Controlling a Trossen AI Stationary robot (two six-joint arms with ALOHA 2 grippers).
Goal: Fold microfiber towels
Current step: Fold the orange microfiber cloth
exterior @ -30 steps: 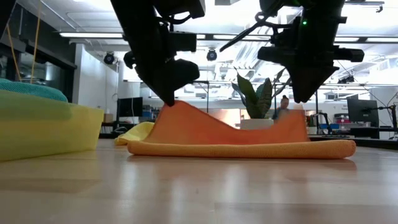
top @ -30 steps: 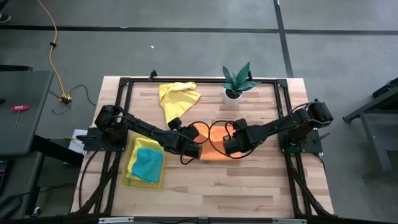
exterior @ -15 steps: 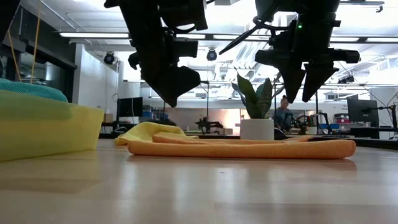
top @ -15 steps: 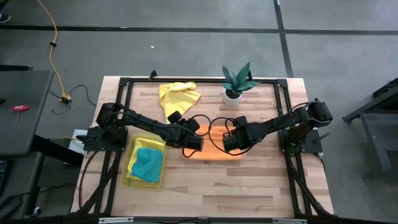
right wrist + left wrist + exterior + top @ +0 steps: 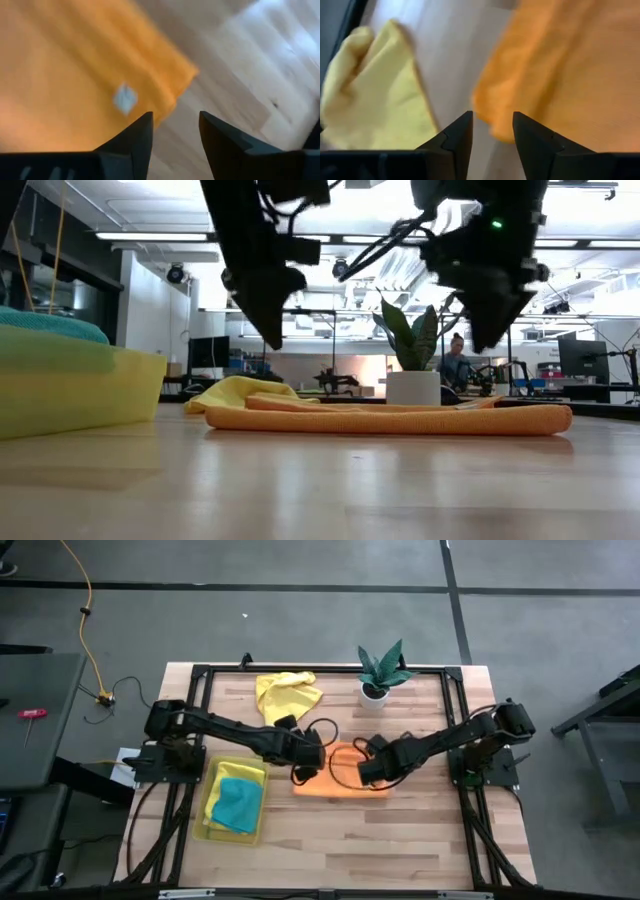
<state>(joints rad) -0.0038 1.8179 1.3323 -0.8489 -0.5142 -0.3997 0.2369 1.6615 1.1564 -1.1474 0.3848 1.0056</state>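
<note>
The orange towel [image 5: 342,776] lies folded and flat in the middle of the table; in the low view the orange towel [image 5: 390,418] shows as a low stack of layers. My left gripper [image 5: 306,756] hangs open above its left end, and the left wrist view shows the gripper [image 5: 492,122] over the towel's corner [image 5: 485,107]. My right gripper [image 5: 372,770] hangs open above the right end, and the right wrist view shows the gripper [image 5: 175,125] over the towel edge with its white tag [image 5: 124,97]. In the low view both the left gripper [image 5: 272,335] and the right gripper [image 5: 487,335] are clear of the cloth.
A crumpled yellow towel [image 5: 288,695] lies at the far left of the table, and a potted plant [image 5: 380,670] stands at the far middle. At the near left, a translucent yellow tray [image 5: 212,808] holds a teal towel [image 5: 238,804]. Black cables loop over the orange towel.
Both grippers have opened and let go of the orange towel's raised edge. That edge has dropped flat onto the layer below, so the towel now lies folded over. My left gripper has turned slightly, staying about where it was, and my right gripper has rolled in place.
</note>
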